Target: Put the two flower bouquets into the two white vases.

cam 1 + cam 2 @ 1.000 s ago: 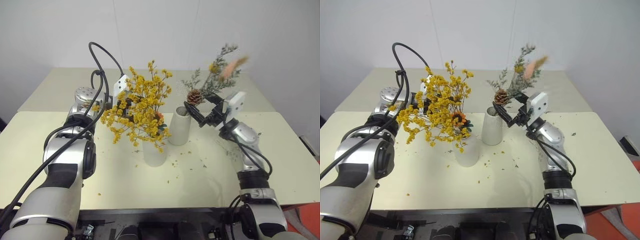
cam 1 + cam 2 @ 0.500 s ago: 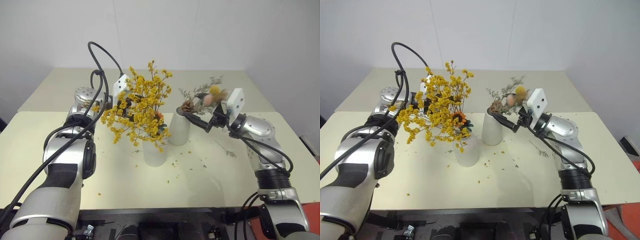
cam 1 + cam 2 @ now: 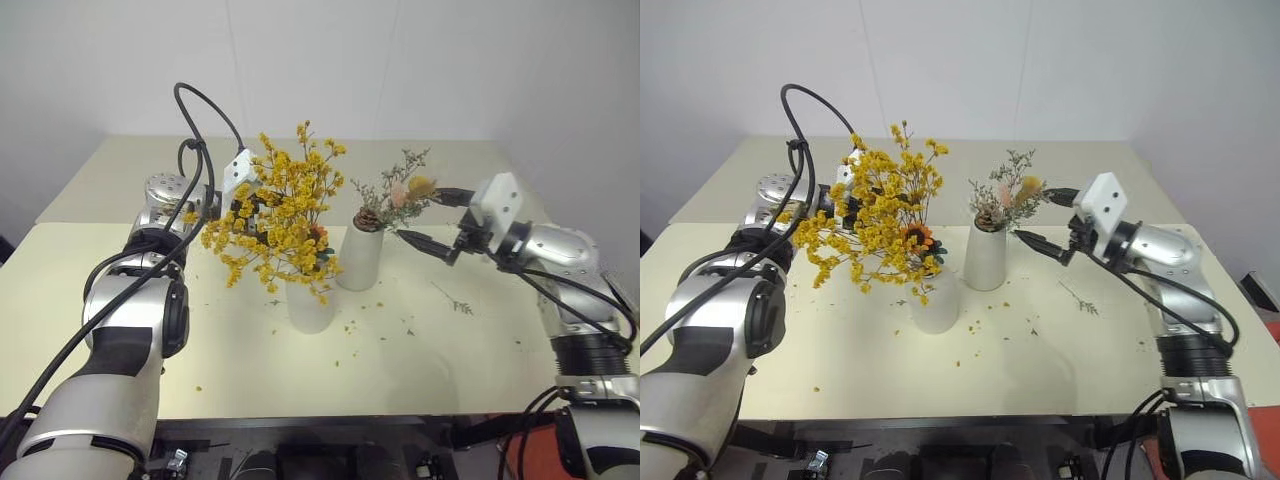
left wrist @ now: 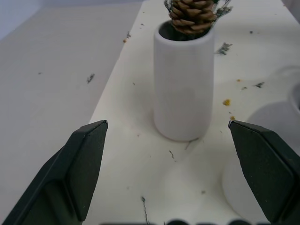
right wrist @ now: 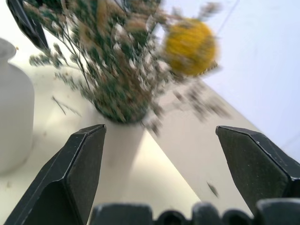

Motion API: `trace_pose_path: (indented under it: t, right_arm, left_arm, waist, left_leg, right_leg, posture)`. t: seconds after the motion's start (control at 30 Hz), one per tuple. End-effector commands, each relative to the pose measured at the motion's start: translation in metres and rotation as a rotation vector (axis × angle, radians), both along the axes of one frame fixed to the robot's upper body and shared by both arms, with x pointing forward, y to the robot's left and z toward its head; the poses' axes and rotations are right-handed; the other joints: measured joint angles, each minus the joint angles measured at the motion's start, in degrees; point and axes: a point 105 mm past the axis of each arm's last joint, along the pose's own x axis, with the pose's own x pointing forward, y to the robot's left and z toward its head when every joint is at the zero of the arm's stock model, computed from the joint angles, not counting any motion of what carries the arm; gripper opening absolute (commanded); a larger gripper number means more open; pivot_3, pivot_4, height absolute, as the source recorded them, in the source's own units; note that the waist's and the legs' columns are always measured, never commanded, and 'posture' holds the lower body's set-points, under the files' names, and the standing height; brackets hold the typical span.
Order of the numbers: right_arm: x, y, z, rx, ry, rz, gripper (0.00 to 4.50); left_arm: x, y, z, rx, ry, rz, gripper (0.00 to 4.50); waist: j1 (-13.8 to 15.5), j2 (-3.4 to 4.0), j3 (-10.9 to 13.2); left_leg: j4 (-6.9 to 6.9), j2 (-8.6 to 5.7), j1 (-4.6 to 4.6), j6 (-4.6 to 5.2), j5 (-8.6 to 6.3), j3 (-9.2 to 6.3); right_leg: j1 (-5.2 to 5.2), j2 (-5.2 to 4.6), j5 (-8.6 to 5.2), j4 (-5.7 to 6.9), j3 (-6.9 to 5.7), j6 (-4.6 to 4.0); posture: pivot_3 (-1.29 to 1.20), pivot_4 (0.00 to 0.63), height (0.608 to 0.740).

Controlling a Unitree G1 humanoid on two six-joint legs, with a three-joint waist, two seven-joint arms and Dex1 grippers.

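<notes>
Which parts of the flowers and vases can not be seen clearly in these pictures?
- Short vase, eye views: the yellow flowers hide its neck, so the stems' entry is unseen.
- Tall vase, left wrist view: the pinecone sprig is cut off by the edge.
- Right wrist view: the sprig is blurred.

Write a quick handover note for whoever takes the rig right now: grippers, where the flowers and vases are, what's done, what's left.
Left gripper: open, holding nothing, beside the yellow bouquet.
Right gripper: open, holding nothing, just right of the pinecone sprig.
Yellow bouquet stands in the rounded vase; pinecone sprig stands in the cylinder vase.
Done: both bouquets are in vases.
Left: probably only pulling both arms clear without knocking the stems; loose crumbs lie on the table.
</notes>
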Motion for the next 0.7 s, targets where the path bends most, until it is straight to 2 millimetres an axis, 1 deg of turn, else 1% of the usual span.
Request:
trace_pose_path:
  t: [0.03, 0.13, 0.17, 0.23, 0.3, 0.37, 0.43, 0.47, 0.53, 0.6, 0.67, 0.7]
  right_arm:
    - [-0.023, -0.029, 0.009, -0.013, 0.019, -0.011, 4.41]
    - [-0.037, -0.047, 0.008, 0.007, 0.069, -0.033, 4.41]
    - [-0.044, -0.056, 0.007, 0.020, 0.091, -0.048, 4.41]
    - [-0.057, -0.068, 0.008, 0.027, 0.113, -0.066, 4.41]
    - [-0.069, -0.077, 0.010, 0.022, 0.136, -0.086, 4.41]
    - [-0.080, -0.084, 0.012, 0.008, 0.143, -0.090, 4.41]
    - [-0.095, -0.089, 0.015, -0.002, 0.158, -0.072, 4.41]
    - [-0.101, -0.092, 0.018, -0.006, 0.163, -0.068, 4.41]
    - [-0.109, -0.095, 0.020, -0.018, 0.167, -0.060, 4.41]
    - [-0.112, -0.098, 0.018, -0.040, 0.184, -0.074, 4.41]
    - [-0.114, -0.098, 0.015, -0.054, 0.194, -0.075, 4.41]
    - [-0.115, -0.097, 0.013, -0.061, 0.194, -0.069, 4.41]
  left_arm:
    - [-0.007, 0.009, 0.036, 0.012, -0.140, -0.050, 4.50]
    - [-0.013, 0.014, 0.053, -0.059, -0.183, -0.070, 4.50]
    - [-0.017, 0.020, 0.055, -0.050, -0.223, -0.073, 4.50]
    - [-0.027, 0.030, 0.051, 0.002, -0.273, -0.089, 4.50]
    - [-0.044, 0.044, 0.045, 0.029, -0.289, -0.107, 4.50]
    - [-0.062, 0.052, 0.044, -0.002, -0.290, -0.121, 4.50]
    - [-0.082, 0.062, 0.040, -0.055, -0.231, -0.112, 4.50]
    - [-0.093, 0.067, 0.035, -0.052, -0.207, -0.102, 4.50]
    - [-0.109, 0.070, 0.029, -0.040, -0.187, -0.079, 4.50]
    - [-0.123, 0.066, 0.036, -0.095, -0.184, -0.059, 4.50]
    - [-0.130, 0.062, 0.043, -0.129, -0.184, -0.035, 4.50]
    - [-0.133, 0.061, 0.042, -0.114, -0.182, -0.020, 4.50]
  waist:
    - [0.09, 0.00, 0.00]
    - [0.12, 0.00, 0.00]
    - [0.14, -0.01, 0.00]
    - [0.09, 0.01, 0.00]
    - [-0.46, 0.08, -0.03]
    - [-0.80, 0.11, -0.02]
    - [-0.71, 0.11, -0.02]
    - [-0.74, 0.11, -0.02]
    - [-0.79, 0.11, -0.02]
    - [-0.53, 0.10, -0.02]
    - [-0.08, 0.10, -0.01]
    - [0.20, 0.10, -0.02]
  left_leg:
    - [0.00, 0.00, 0.00, 0.00, 0.00, 0.00]
    - [0.00, 0.00, -0.03, 0.00, 0.00, 0.00]
    - [0.02, 0.00, -0.02, 0.00, 0.00, 0.01]
    - [0.02, 0.01, 0.00, 0.00, 0.00, 0.01]
    - [-0.08, 0.04, 0.12, 0.00, 0.00, 0.05]
    - [-0.16, 0.05, 0.35, 0.00, 0.00, 0.16]
    - [-0.09, 0.08, 0.42, 0.00, 0.00, 0.15]
    - [-0.08, 0.08, 0.44, 0.00, 0.00, 0.15]
    - [-0.06, 0.13, 0.62, 0.00, 0.00, 0.17]
    - [-0.08, 0.13, 0.91, 0.00, 0.00, 0.18]
    - [-0.07, 0.17, 1.14, 0.00, 0.00, 0.16]
    - [-0.07, 0.17, 1.20, -0.01, 0.00, 0.17]
  right_leg:
    - [0.02, 0.00, 0.00, -0.01, 0.00, 0.00]
    - [0.01, -0.01, 0.00, -0.04, 0.00, 0.00]
    - [0.02, -0.02, 0.00, -0.02, 0.00, 0.00]
    - [0.03, -0.02, 0.00, 0.02, 0.03, 0.00]
    - [0.05, 0.00, -0.01, 0.03, 0.10, -0.01]
    - [0.08, 0.00, -0.03, 0.15, 0.26, -0.03]
    - [0.14, 0.03, -0.04, 0.23, 0.23, -0.04]
    - [0.18, 0.03, -0.12, 0.22, 0.22, 0.08]
    - [0.33, 0.05, -0.27, 0.19, 0.21, 0.31]
    - [0.64, 0.03, -0.35, 0.11, 0.20, 0.34]
    - [0.94, 0.02, -0.46, -0.01, 0.11, 0.38]
    - [1.02, 0.02, -0.46, -0.04, 0.11, 0.38]
  posture:
    - [0.00, 0.150, 0.740]
    - [0.00, 0.150, 0.740]
    - [0.00, 0.150, 0.740]
    - [0.00, 0.150, 0.740]
    - [0.00, 0.150, 0.740]
    - [0.00, 0.150, 0.740]
    - [0.00, 0.150, 0.740]
    - [0.00, 0.150, 0.740]
    - [0.00, 0.150, 0.740]
    - [0.00, 0.150, 0.740]
    - [0.00, 0.150, 0.740]
    - [0.00, 0.150, 0.740]
